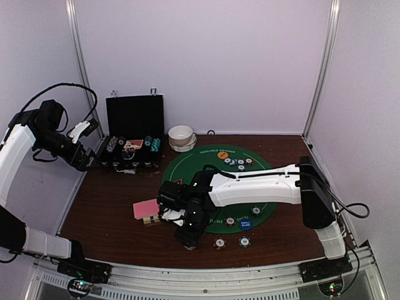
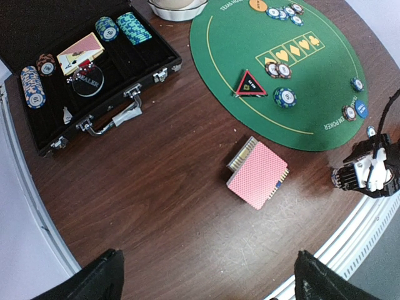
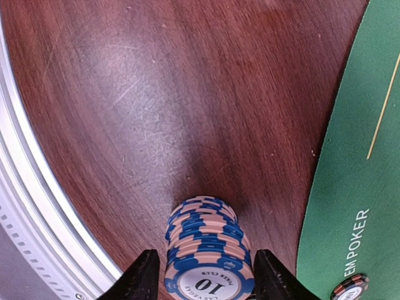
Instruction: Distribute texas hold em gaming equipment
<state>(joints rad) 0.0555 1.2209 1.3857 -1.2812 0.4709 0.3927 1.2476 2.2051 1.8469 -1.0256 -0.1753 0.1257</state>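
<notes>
A stack of blue-and-pink striped poker chips (image 3: 206, 240) stands on the brown table just off the green mat (image 3: 356, 187). My right gripper (image 3: 206, 281) is closing on its top, one finger on each side. From above, that gripper (image 1: 187, 239) sits near the table's front edge. A pink-backed deck of cards (image 2: 257, 175) lies left of it. On the mat are a red triangle (image 2: 251, 84), an orange disc (image 1: 222, 155), a blue disc (image 1: 245, 225) and scattered chips. My left gripper (image 2: 209, 278) hangs open and holds nothing, high over the table's left side.
An open black case (image 2: 94, 94) at the back left holds chip stacks, a card pack (image 2: 80, 53) and a clear dealer button. Stacked white bowls (image 1: 181, 137) stand behind the mat. Two single chips (image 1: 219, 242) lie near the metal front rail (image 3: 37, 206).
</notes>
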